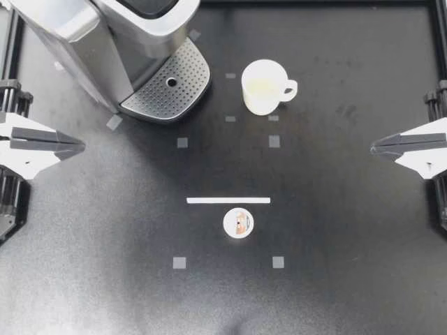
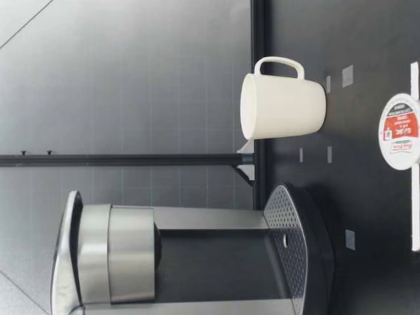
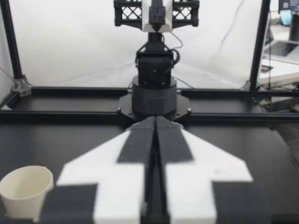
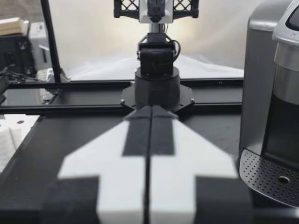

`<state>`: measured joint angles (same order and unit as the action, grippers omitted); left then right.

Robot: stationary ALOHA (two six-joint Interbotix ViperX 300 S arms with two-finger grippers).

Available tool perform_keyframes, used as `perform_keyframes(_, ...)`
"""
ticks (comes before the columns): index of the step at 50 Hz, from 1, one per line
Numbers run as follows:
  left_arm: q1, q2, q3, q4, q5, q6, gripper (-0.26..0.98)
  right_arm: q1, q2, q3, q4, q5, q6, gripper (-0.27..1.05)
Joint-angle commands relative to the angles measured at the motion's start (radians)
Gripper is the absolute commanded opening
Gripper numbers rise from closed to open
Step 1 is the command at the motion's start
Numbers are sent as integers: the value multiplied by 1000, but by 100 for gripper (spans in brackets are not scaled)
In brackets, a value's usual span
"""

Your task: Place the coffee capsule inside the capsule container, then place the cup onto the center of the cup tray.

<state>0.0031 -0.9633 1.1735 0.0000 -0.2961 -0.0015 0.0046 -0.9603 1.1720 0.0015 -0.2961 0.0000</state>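
Both the left claw (image 1: pixel 82 146) and right claw (image 1: pixel 372 146) sat pressed together, well apart from the capsule (image 1: pixel 238 223) on the bench (image 1: pixel 91 265) and the cup (image 1: pixel 262 86) beside the cup tray (image 1: pixel 167 89); a shallow pinch looked liable to flick the capsule away.

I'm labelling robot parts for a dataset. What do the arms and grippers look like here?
My left gripper and right gripper match: long dark-grey fingers tapering to a point, flanked by white wedge-shaped plates. My right arm and left arm are black, on round black bases, with thin dark cables looping beside the joint. No markings show.
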Motion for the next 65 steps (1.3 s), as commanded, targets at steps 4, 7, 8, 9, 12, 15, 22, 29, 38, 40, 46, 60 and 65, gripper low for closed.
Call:
perform_keyframes(4, 20, 2, 0, 0, -51, 0, 18, 0, 23, -12, 2, -12, 0, 14)
perform_keyframes(7, 20, 2, 3, 0, -71, 0, 18, 0, 49, -20, 5, -6, 3, 14)
perform_keyframes(8, 20, 2, 5, 0, -78, 2, 18, 0, 60, -25, 6, -2, 5, 14)
perform_keyframes(9, 20, 0, 5, 0, -83, 3, 18, 0, 74, -29, 8, 2, 6, 14)
perform_keyframes(12, 21, 2, 8, 0, -98, 9, 18, 0, 124, -54, 20, 28, 12, 14)
perform_keyframes(15, 20, 2, 9, 0, -107, 11, 18, 0, 186, -83, 31, 80, 18, 14)
perform_keyframes(22, 20, 2, 17, 0, -112, 11, 18, 0, 362, -183, 35, 281, 40, 15)
perform_keyframes(29, 21, 0, 21, 0, -112, 11, 18, 0, 495, -261, 35, 400, 55, 21)
perform_keyframes(38, 20, 0, 21, 0, -112, 11, 18, 28, 644, -302, 35, 420, 54, 42)
perform_keyframes(40, 20, 0, 21, 0, -112, 11, 18, 32, 673, -308, 35, 419, 54, 49)
perform_keyframes(46, 20, 0, 23, 0, -112, 14, 18, 49, 742, -325, 34, 419, 54, 70)
perform_keyframes(60, 20, -3, 37, 0, -112, 17, 18, 71, 861, -377, 35, 416, 66, 103)
perform_keyframes(65, 21, -5, 40, 0, -112, 17, 18, 77, 896, -393, 34, 422, 61, 103)
